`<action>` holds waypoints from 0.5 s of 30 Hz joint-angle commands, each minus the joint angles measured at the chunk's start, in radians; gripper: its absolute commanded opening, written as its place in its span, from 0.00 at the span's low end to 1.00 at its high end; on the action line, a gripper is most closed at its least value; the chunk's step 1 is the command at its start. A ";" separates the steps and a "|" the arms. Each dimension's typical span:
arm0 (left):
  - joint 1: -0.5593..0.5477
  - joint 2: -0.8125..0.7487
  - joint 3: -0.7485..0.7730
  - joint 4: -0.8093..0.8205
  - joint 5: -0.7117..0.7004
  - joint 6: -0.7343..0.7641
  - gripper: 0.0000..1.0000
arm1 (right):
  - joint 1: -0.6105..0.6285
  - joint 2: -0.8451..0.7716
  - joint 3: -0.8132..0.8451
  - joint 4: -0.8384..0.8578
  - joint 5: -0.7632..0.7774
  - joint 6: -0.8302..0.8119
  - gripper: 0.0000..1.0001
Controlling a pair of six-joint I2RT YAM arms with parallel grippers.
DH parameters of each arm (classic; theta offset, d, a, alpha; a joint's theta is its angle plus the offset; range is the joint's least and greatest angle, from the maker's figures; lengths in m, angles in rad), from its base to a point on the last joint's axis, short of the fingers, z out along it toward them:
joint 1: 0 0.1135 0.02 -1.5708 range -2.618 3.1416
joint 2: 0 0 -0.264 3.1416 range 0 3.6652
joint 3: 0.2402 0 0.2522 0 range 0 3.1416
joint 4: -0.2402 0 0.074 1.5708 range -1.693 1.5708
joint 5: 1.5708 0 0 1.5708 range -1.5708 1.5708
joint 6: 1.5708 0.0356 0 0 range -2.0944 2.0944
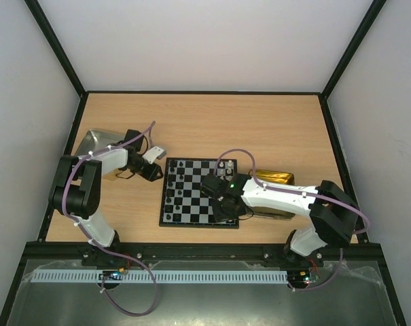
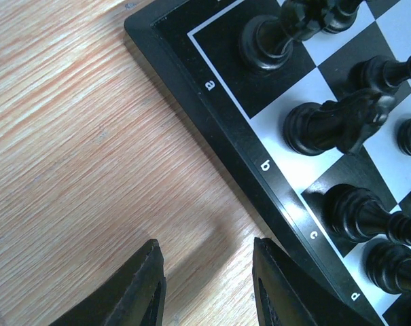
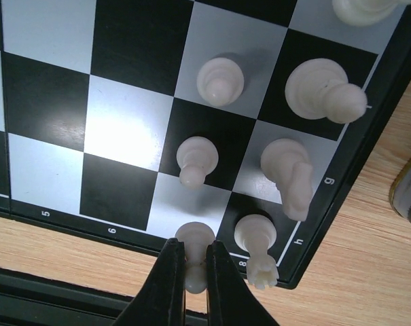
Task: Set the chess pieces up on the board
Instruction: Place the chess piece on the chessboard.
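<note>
The board (image 1: 191, 204), in black and silver checks, lies mid-table. Black chess pieces (image 1: 172, 178) stand along its left side and white ones (image 1: 225, 165) at its right. In the right wrist view, my right gripper (image 3: 194, 247) is shut on a white pawn (image 3: 195, 234) over a silver square at the board's edge, next to a white rook (image 3: 256, 248), a knight (image 3: 290, 176) and two more pawns (image 3: 195, 159). My left gripper (image 2: 208, 268) hangs open and empty over bare wood just off the board's corner rim (image 2: 212, 122), near a black rook (image 2: 263, 41) and knight (image 2: 341, 122).
A silver tray (image 1: 93, 144) sits at the far left behind the left arm. A gold tray (image 1: 276, 178) lies right of the board, partly under the right arm. Black frame rails bound the table on both sides.
</note>
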 commanded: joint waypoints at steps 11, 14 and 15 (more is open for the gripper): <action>0.024 0.034 -0.051 -0.074 -0.089 -0.005 0.38 | 0.007 0.040 -0.013 0.032 -0.009 -0.005 0.07; 0.026 0.033 -0.054 -0.074 -0.085 -0.003 0.38 | 0.006 0.046 -0.009 0.031 -0.004 -0.008 0.08; 0.026 0.033 -0.053 -0.073 -0.084 -0.003 0.38 | 0.006 0.045 -0.009 0.031 -0.004 -0.006 0.09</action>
